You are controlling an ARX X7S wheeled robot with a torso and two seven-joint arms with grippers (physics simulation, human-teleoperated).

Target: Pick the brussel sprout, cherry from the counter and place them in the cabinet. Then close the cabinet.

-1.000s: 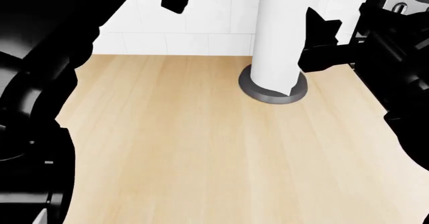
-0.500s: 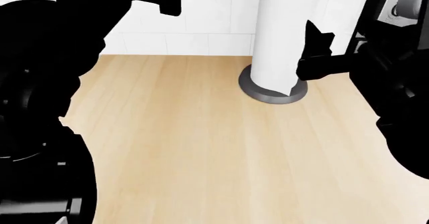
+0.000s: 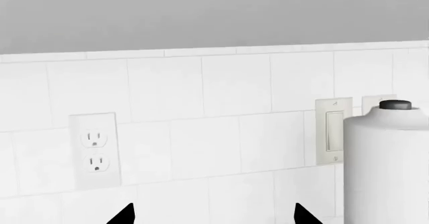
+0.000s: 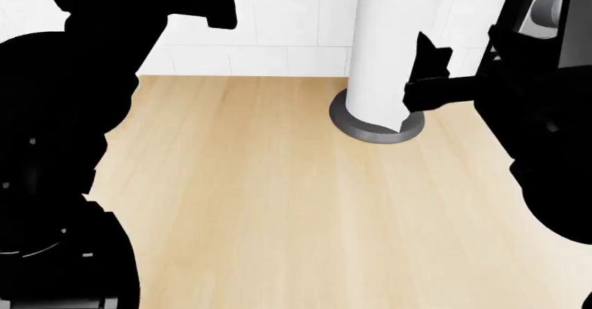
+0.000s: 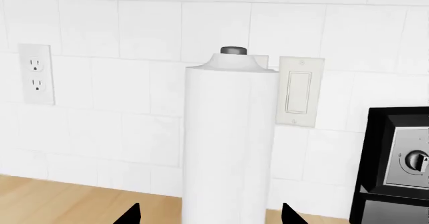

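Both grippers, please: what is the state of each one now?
Left gripper: open, holding nothing.
Right gripper: open, holding nothing, pointed at the paper towel roll.

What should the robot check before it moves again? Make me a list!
1. Brussel sprout in sight: not ok, none of the views shows it.
2. Cherry in sight: not ok, it shows nowhere either.
3. Counter ahead: ok, bare wood shows between the arms.
4. Paper towel roll out of the way: not ok, it stands right in front of the right gripper.
5. Left gripper ready: ok, fingers apart, nothing between them, facing the tiled wall and outlet.
6. Cabinet open: cannot tell, no view shows its door.
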